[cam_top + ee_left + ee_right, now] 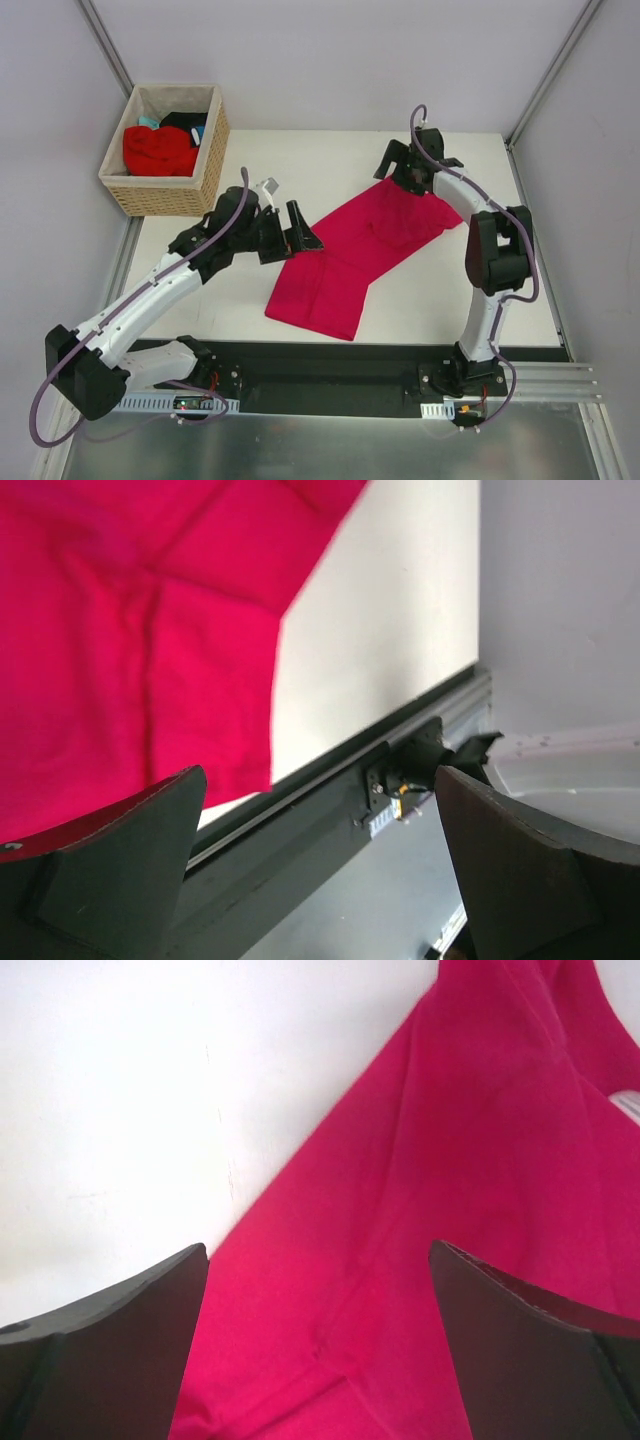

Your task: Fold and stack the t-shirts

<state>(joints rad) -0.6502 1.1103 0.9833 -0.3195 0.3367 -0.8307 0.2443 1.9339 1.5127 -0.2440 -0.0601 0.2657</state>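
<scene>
The dark fingers (pixel 110 865) of the left tool (pixel 320 780) fill the bottom of the left wrist view. They stand wide apart and nothing is between them. Beyond them lies one edge of the pink shirt (pixel 350 255), and behind that edge I see bare counter (pixel 450 290).

The right tool (pixel 320 1255) is also fully open and it holds nothing. Its wrist view looks straight down on pink cloth, with the cloth's border running up from the tip of the left finger.

From above, the pink shirt lies flat at the centre of the counter, in a long bent strip that goes from 1 o'clock to 7 o'clock. It has creases along its length, so I judge it is partly folded, not finished. The left tool hangs at the 9 o'clock side of the strip and the right tool at its 1 o'clock end. I think each one stands there to take its own edge, so that the two arms can lift and turn the cloth together for the next fold. Whether either tool touches the cloth, I cannot tell.

The basket (pixel 165 150) stands at 10 o'clock, well apart from the pink shirt. Inside are a red shirt (pixel 158 150) and some black and teal cloth. I suppose they wait there to leave room for folding in the middle.
</scene>
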